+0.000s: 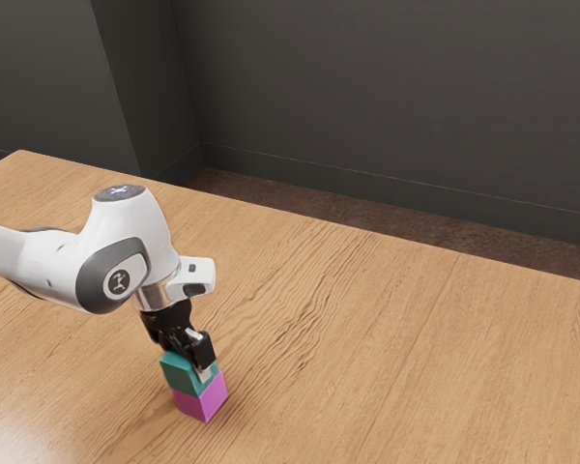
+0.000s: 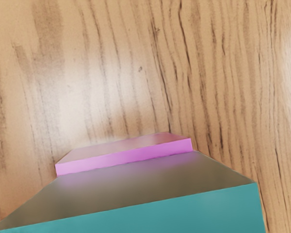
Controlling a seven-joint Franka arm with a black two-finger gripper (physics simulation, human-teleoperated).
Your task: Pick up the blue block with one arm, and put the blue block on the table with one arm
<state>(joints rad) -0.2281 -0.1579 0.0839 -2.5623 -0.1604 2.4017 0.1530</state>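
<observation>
Dark walls (image 1: 387, 87) and a wooden table (image 1: 445, 358) suggest a plain room.

Exterior view: I look slantwise down, well apart from the pink block (image 1: 212, 397).
Wrist view: I face down, close above it.
Both: pink block, teal block (image 1: 180, 374), table (image 1: 416, 338).

Brightly and warmly lit across the table (image 1: 416, 348), turning palest toward seven o'clock in the exterior view. Drops to dim charcoal on the wall (image 1: 396, 87) at twelve o'clock, and to dark brown on the floor (image 1: 300, 208). Gleams white on the arm (image 1: 155, 227) toward nine o'clock. Seen from the wrist, spreads in a soft, milky glare over the table near the pink block (image 2: 126, 157), washing out grain. Tints the teal block's (image 2: 184, 211) dull side faintly pink along their border.
</observation>
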